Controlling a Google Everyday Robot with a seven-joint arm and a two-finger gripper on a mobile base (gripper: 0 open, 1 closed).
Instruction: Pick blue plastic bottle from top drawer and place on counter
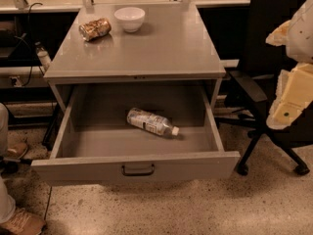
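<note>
High front view — claw (287,109) close, right

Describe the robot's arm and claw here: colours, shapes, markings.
At the right edge, in front of the black office chair, the arm is a rounded whitish shell with tan patches. Below it the claw is blocky, cream-yellow and flat-faced, with one small dark round mark near its lower end. No cables show.

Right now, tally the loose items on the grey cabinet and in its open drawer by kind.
Clear plastic bottle with blue-and-white label, lying in the open grey metal top drawer: 1
Shiny brown-gold snack can, on its side on the flat grey counter: 1
White round bowl, upright on the counter: 1
Total: 3
The pale tool is at the right edge, off the cabinet.
</note>
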